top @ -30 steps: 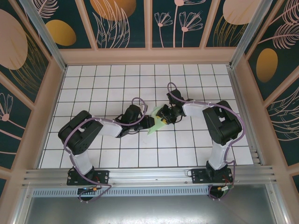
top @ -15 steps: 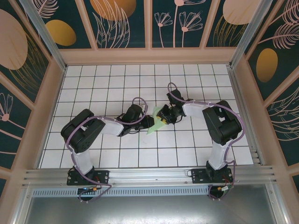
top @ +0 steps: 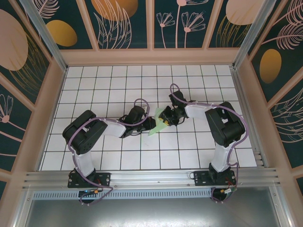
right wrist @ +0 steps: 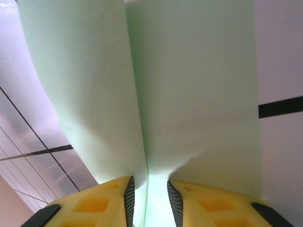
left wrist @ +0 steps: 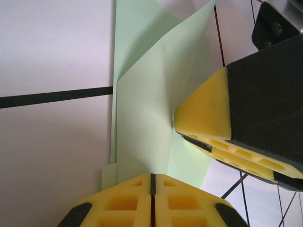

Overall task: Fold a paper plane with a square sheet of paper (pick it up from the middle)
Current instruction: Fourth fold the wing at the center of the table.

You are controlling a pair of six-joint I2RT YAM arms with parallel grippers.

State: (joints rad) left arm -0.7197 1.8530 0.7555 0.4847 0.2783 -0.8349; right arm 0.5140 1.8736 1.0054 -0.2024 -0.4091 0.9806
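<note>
White gridded table point(top: 94, 80) lies under your two arms, and near its middle, between the wrists, is the pale green sheet of paper point(top: 156, 127), partly folded with creases showing. Your left gripper point(left wrist: 151, 178) has its yellow fingers pressed together on one edge. Your right gripper point(right wrist: 147, 189) presses down on either side of a crease, fingers narrowly apart.
</note>
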